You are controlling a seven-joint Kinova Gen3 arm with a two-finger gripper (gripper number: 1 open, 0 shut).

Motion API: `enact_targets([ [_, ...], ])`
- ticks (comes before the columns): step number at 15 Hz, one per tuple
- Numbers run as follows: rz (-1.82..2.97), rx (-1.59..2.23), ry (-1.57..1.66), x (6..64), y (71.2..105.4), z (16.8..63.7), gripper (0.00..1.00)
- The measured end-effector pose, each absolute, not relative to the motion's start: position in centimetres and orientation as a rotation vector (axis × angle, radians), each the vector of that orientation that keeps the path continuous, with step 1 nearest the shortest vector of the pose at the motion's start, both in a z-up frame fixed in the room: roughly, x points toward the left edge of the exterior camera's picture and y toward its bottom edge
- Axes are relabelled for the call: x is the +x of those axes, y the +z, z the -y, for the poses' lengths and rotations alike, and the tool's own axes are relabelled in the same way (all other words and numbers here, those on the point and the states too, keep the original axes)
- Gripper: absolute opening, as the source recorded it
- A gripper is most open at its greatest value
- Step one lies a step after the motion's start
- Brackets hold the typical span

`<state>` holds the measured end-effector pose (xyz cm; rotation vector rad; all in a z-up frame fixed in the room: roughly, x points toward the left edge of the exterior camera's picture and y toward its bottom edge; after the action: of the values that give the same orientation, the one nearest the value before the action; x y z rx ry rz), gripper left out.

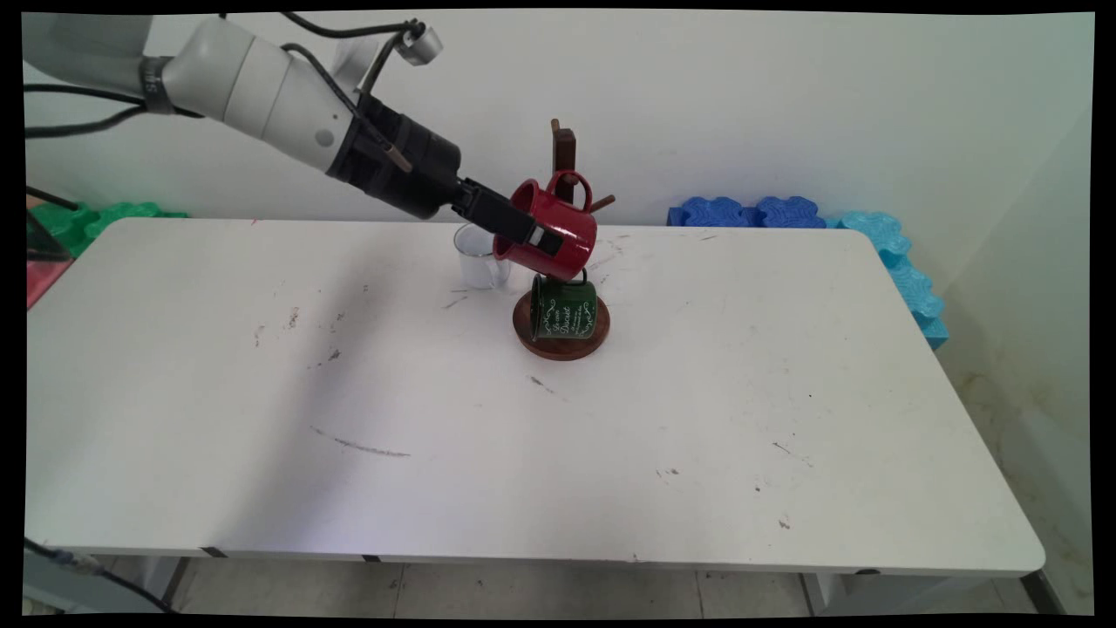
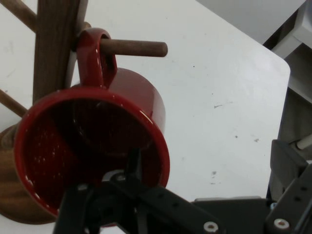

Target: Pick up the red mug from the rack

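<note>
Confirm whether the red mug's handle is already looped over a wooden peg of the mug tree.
Yes: in the hand view the red enamel mug's handle loop sits around a round wooden peg of the dark wooden mug tree.

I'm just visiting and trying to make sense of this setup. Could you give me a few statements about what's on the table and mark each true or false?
1. The gripper is clamped on the rim of the red mug. True: one finger reaches inside the mug, the other lies outside its wall.
2. The red mug's handle is looped over a peg of the wooden mug tree. True.
3. The green mug lies on its side far from the mug tree. False: it hangs low on the tree, just above the round base.
4. A white mug stands on the table behind the red one. True.
5. The red mug is full of coffee. False: the hand view shows it empty.
</note>
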<state>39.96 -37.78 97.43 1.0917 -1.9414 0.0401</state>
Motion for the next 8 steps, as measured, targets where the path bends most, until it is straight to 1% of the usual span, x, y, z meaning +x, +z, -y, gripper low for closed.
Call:
enact_targets([
  [3, 1.941, 1.096, 0.039, 39.77, 97.35, 38.16, 1.00],
  [4, 1.940, 1.097, 0.039, 39.71, 97.34, 38.31, 0.00],
  [8, 1.938, 1.097, 0.045, 39.61, 97.37, 38.83, 0.00],
])
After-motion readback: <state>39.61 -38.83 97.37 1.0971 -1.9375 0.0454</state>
